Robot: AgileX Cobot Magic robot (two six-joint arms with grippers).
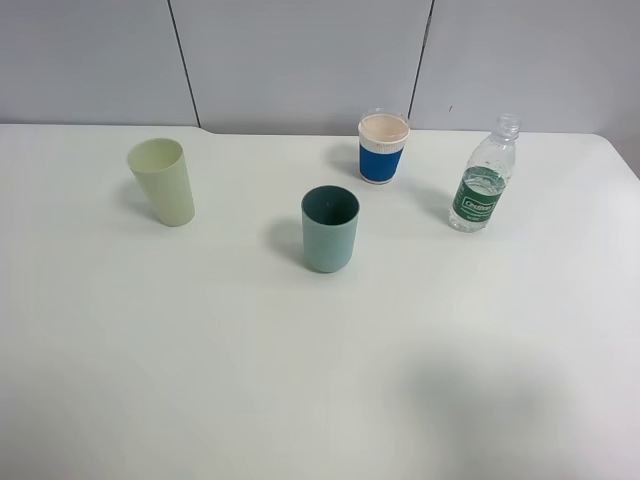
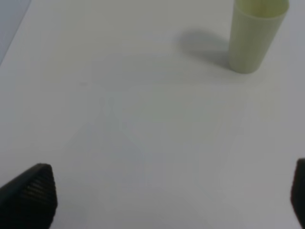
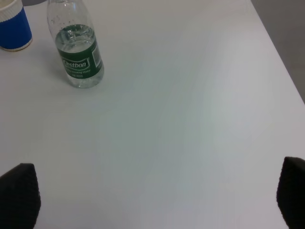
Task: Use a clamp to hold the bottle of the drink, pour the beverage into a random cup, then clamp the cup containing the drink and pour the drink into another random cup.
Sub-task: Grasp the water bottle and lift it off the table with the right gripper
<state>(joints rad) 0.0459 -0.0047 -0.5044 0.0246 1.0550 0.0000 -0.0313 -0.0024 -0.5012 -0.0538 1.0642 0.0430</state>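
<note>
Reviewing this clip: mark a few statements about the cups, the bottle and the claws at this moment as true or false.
1. The bottle stands upright on the table, right of the blue-banded paper cup in the high view. True.
2. The teal tumbler lies on its side. False: it stands upright, open end up.
3. The right claw grips the bottle. False: it is open and empty, and the bottle stands apart from it.
4. The pale yellow-green tumbler is the leftmost cup in the high view. True.
5. The left claw is open and holds nothing. True.
</note>
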